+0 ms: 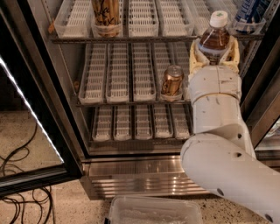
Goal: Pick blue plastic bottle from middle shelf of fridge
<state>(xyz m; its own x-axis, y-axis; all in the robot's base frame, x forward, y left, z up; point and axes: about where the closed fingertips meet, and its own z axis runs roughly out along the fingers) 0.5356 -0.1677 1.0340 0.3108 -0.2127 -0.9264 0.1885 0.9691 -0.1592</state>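
The blue plastic bottle [215,38], clear with a white cap and dark brown liquid, is held upright between the tan fingers [195,57] of my gripper [214,56]. The gripper is shut on the bottle's lower half and hides its label. Bottle and gripper are at the upper right, in front of the fridge's right side, up and to the right of the gold-brown can [172,80]. The can stands on the middle shelf [118,76], which is lined with white slotted lane trays. My white arm [218,144] rises from the lower right.
A tall tan printed can [106,13] stands on the top shelf and a blue-labelled item [250,12] at its right end. The open glass door with its light strip [30,114] is at the left. The steel louvered base [135,177], a clear plastic bin [153,212] and floor cables [17,168] lie below.
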